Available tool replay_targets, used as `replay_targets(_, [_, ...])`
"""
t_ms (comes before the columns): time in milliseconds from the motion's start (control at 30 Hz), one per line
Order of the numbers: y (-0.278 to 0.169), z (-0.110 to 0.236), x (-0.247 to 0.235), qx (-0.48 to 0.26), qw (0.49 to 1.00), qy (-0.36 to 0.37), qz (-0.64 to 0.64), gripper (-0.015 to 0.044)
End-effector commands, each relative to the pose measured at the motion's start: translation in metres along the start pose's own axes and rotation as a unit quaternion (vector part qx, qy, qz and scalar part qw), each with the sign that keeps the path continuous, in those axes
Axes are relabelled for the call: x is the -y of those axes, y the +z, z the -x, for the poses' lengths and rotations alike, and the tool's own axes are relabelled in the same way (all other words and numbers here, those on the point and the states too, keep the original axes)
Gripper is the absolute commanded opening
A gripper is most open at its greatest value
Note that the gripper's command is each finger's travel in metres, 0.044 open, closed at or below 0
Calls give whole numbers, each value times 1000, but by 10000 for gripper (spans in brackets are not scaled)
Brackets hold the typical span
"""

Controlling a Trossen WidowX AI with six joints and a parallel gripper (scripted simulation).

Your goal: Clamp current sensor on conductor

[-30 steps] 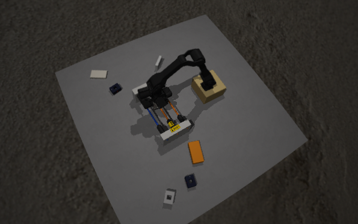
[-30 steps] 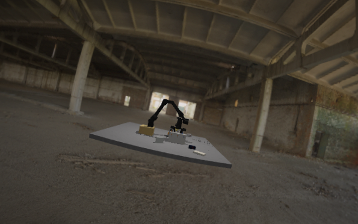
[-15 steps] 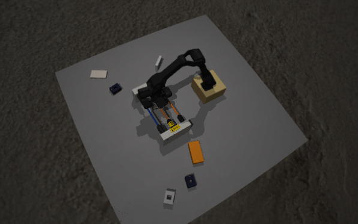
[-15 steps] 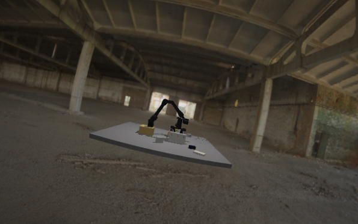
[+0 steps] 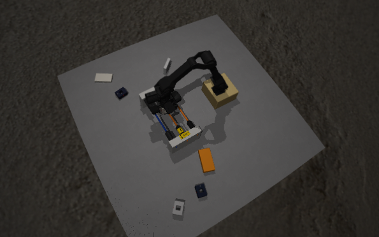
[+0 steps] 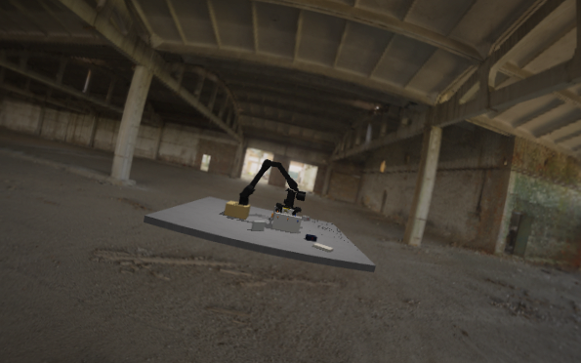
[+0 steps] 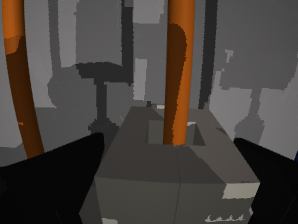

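Observation:
The grey sensor [image 7: 140,162] sits round the middle orange conductor [image 7: 177,75] [image 5: 173,120], which passes through its square window. Its two halves meet at a thin seam in the wrist view. No arrow can be made out. My gripper [image 7: 168,143] [image 5: 167,111] is open, one black finger on each side of the sensor, with gaps showing beside the fingertips. In the top view the arm hides most of the sensor. A yellow marker [image 5: 179,130] sits at the middle conductor's near end, by a yellow label [image 5: 185,135]; its text is too small to read.
An orange conductor [image 5: 183,113] [image 7: 14,65] and a blue one [image 5: 162,123] flank the middle one, between white end blocks [image 5: 174,143] [image 5: 146,93]. The arm stands on a tan block [image 5: 211,97]. An orange block [image 5: 206,160], two dark blue pieces and several white pieces lie around.

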State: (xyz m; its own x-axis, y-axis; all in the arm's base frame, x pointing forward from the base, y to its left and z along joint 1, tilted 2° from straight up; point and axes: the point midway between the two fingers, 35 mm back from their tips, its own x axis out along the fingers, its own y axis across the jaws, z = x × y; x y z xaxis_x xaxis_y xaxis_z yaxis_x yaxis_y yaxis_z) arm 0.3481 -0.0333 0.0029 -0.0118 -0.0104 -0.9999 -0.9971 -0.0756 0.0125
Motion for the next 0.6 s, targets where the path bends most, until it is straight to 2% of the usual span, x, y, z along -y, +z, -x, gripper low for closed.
replay_targets(0, [0, 0, 0, 0, 1000, 0, 0, 440])
replay_targets(267, [0, 3, 1, 0, 1000, 0, 0, 440])
replay_targets(333, [0, 25, 4, 0, 1000, -1, 1, 440])
replay_targets(467, [2, 94, 2, 1, 1000, -3, 2, 440])
replay_targets(567, [3, 106, 0, 1, 1000, -3, 3, 440])
